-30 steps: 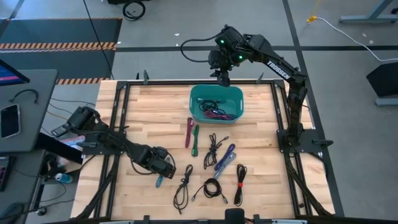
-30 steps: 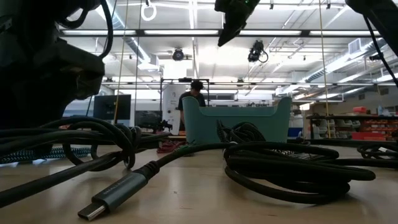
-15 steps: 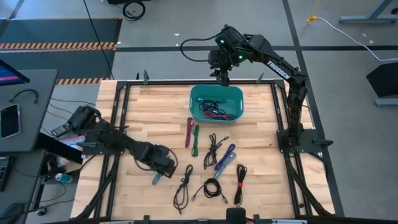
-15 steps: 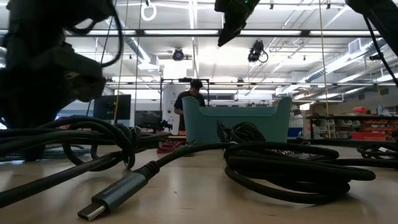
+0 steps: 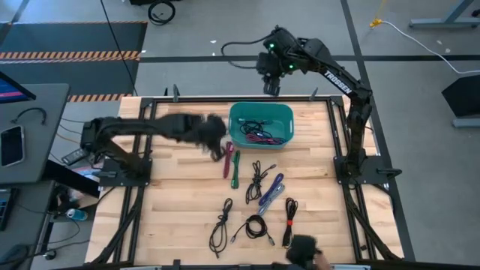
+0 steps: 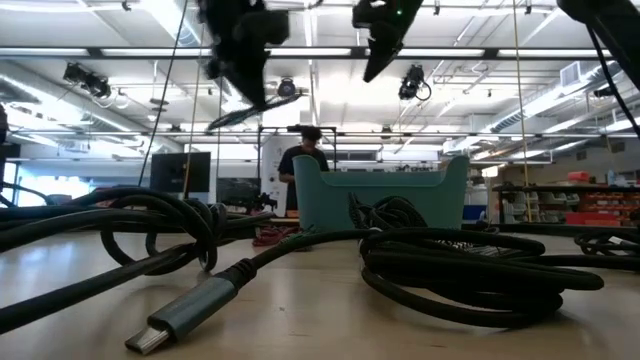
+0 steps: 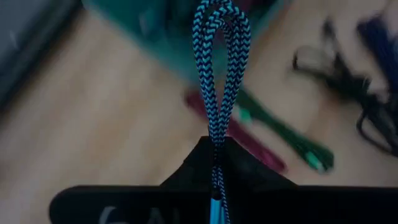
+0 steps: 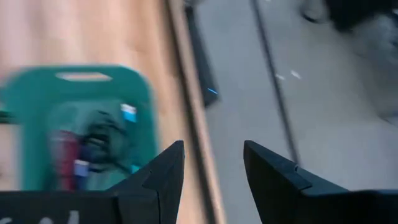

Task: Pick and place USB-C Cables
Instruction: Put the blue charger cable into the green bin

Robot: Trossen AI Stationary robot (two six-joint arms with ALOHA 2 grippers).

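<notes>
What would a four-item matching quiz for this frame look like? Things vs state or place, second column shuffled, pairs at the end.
Things:
1. left gripper
2. right gripper
3. teal bin
4. green cable

States or places:
A. lying flat on the table, near side of the bin
B. open, empty, raised past the bin's far edge
C. holds several cables, at the table's far middle
D. shut on a blue braided cable, in the air beside the bin

Pairs: 1-D, 2-B, 3-C, 4-A
</notes>
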